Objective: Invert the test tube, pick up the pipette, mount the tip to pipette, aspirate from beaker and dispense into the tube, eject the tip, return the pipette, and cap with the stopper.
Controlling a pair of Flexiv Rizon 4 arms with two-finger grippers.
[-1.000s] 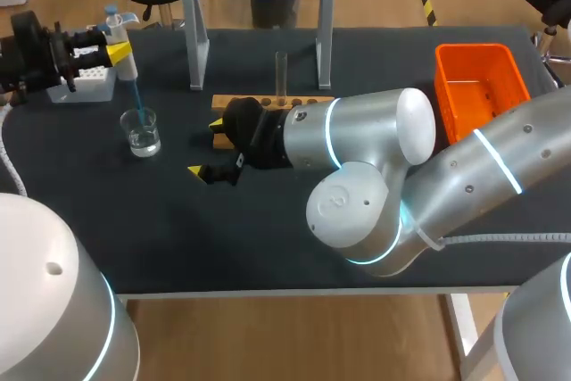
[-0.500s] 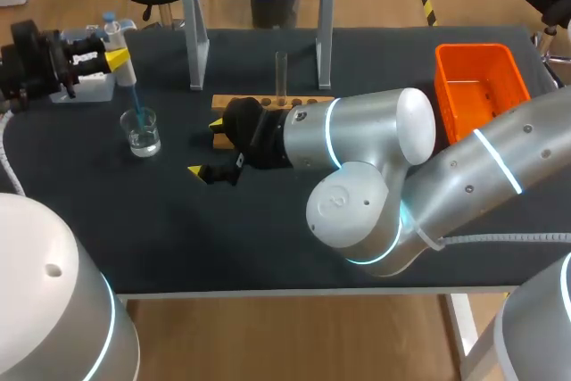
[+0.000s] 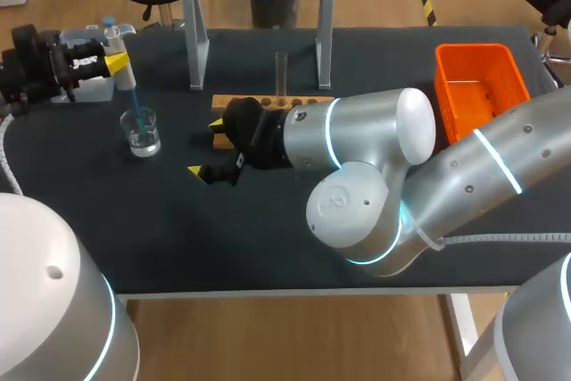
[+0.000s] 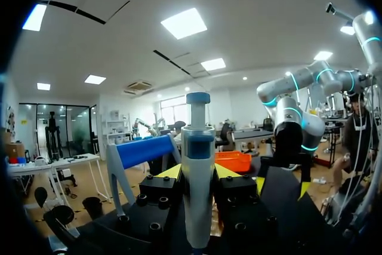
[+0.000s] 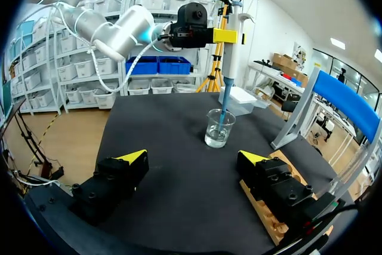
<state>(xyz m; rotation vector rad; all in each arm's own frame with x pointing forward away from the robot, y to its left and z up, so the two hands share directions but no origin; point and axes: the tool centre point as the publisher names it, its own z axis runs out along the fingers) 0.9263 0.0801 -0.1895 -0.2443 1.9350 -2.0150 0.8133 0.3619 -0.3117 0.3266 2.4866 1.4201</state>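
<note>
Left pincer (image 3: 114,61), clamped on the pipette (image 4: 197,165) at the head view's upper left with its blue tip (image 3: 135,103) down in the beaker (image 3: 142,132), should draw with the tip submerged and off the glass, then lift straight up; the right pincer (image 5: 194,159) hangs open.

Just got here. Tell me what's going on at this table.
The left gripper is shut on a white pipette with a blue plastic tip, and the tip reaches down into a small clear glass beaker holding some clear liquid. The right gripper hangs open and empty low over the black table, beside the wooden tube rack. A clear test tube stands upright in that rack. An orange plastic bin sits at the far right.
</note>
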